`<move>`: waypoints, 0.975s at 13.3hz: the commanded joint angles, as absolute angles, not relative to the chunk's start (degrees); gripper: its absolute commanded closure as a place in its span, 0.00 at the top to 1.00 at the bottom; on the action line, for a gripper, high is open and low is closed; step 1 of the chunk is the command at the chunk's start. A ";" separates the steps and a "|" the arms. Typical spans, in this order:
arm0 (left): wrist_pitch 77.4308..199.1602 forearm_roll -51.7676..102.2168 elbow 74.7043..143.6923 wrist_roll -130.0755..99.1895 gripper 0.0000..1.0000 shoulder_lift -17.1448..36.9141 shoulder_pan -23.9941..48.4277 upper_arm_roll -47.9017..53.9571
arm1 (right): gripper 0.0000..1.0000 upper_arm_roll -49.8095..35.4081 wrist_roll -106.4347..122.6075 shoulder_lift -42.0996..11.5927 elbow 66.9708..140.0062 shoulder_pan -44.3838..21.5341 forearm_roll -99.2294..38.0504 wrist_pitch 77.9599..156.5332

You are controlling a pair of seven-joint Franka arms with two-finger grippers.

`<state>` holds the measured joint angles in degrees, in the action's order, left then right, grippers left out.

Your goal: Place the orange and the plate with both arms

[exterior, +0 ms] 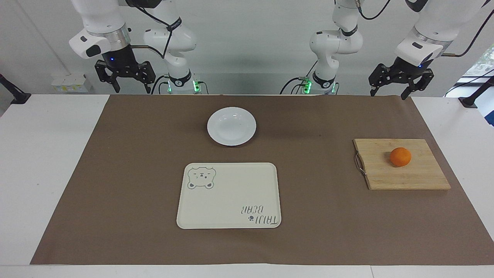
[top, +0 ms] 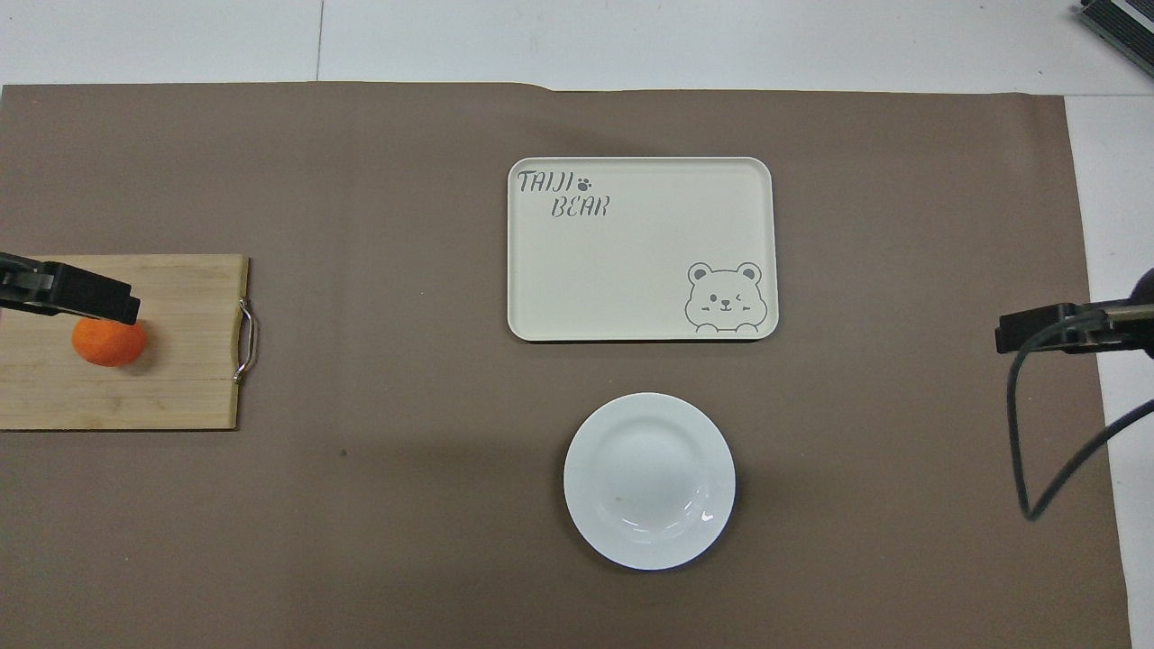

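The orange rests on a wooden cutting board at the left arm's end of the table. The white plate lies at the table's middle, nearer to the robots than the cream bear tray. My left gripper hangs open and empty, high over the mat at the left arm's end. In the overhead view the left gripper overlaps the orange's rim without touching it. My right gripper hangs open and empty, high over the mat at the right arm's end.
A brown mat covers most of the white table. The cutting board has a metal handle on the side toward the tray. Black cable hangs from the right arm over the mat's edge.
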<state>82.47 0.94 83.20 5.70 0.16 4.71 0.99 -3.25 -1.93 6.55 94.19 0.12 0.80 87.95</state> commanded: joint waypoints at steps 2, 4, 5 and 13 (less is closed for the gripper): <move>83.58 0.35 84.81 6.59 1.00 -1.14 3.87 1.41 | 1.00 -2.64 -2.99 6.94 94.04 0.70 -6.50 87.98; 83.67 0.35 84.73 6.59 1.00 -1.14 3.87 1.41 | 1.00 -2.64 -2.90 6.94 94.04 1.05 -6.50 87.89; 83.58 0.35 84.81 6.68 1.00 -1.14 3.87 1.41 | 1.00 -2.55 -2.99 6.94 94.13 1.23 -6.50 87.80; 84.11 0.53 84.90 6.77 1.00 -1.23 2.81 1.41 | 1.00 -2.46 -2.99 6.94 94.04 1.32 -6.42 87.89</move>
